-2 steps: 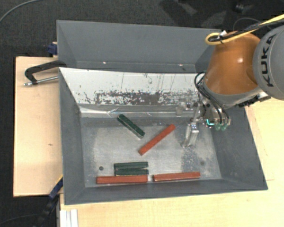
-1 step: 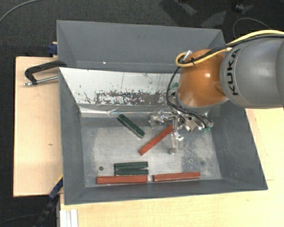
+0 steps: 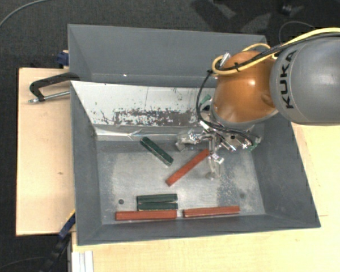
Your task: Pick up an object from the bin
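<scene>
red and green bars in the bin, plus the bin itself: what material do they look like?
Red bars: matte, even colour, straight edges; probably painted wood or plastic, can't tell which. Green bars: same shape and finish, darker. Bin: grey sheet metal, dull speckled floor, back wall shiny with scuff marks.

You are looking at three red bars lying in the grey bin, alongside at least two dark green bars.
</scene>
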Controlling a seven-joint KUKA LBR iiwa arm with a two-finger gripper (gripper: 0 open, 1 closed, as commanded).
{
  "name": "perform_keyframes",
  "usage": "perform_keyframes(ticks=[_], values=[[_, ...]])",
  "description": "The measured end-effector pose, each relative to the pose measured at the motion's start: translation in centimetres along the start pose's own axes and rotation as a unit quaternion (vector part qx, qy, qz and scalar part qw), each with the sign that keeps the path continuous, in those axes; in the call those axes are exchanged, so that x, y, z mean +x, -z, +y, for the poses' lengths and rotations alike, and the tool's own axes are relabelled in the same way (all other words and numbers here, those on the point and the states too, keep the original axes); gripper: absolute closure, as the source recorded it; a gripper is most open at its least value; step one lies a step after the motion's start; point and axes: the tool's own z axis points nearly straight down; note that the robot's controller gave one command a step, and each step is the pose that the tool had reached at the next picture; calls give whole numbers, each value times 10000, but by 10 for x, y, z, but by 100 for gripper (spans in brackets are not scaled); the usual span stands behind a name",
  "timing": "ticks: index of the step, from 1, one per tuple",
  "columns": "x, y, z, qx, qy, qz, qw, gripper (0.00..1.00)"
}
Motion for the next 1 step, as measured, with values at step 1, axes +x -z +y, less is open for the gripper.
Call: perform_keyframes(ticks=[1], values=[[9,0,-7,-5,1125,8,9937,0]])
